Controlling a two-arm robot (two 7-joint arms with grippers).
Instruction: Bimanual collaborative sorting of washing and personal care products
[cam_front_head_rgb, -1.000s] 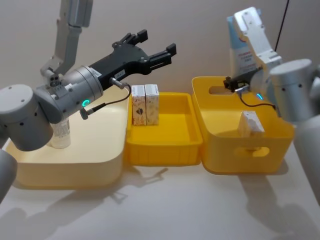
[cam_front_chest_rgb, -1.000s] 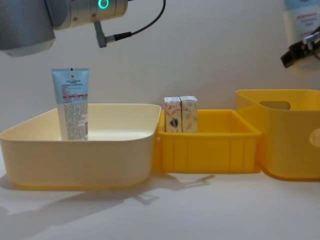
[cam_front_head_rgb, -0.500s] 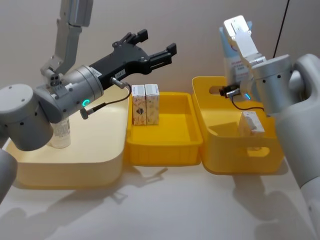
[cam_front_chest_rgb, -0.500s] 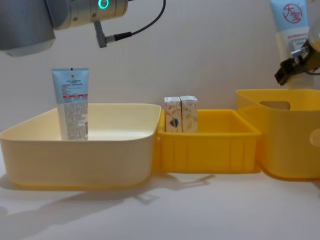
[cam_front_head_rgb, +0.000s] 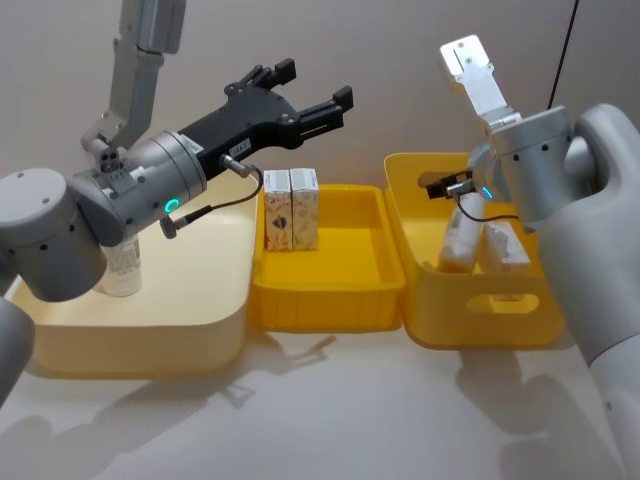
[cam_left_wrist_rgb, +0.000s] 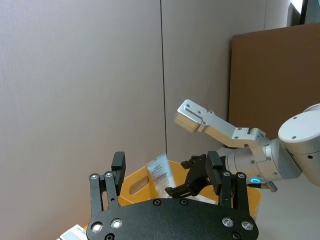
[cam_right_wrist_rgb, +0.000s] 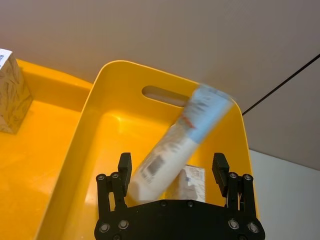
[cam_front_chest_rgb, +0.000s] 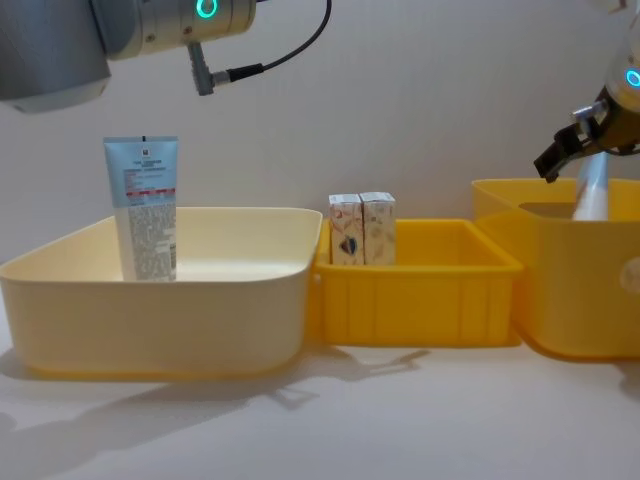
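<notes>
While the head view catches a white bottle (cam_front_head_rgb: 460, 240) leaning inside the deep yellow bin (cam_front_head_rgb: 470, 300), the right wrist view shows it blurred, loose between the spread fingers of the right gripper (cam_right_wrist_rgb: 174, 172). The left gripper (cam_front_head_rgb: 305, 100) hangs open, empty. A blue tube (cam_front_chest_rgb: 142, 208) stands in the cream bin (cam_front_chest_rgb: 160, 320); two cartons (cam_front_chest_rgb: 362, 228) stand in the shallow yellow tray before a grey wall (cam_left_wrist_rgb: 80, 90).
</notes>
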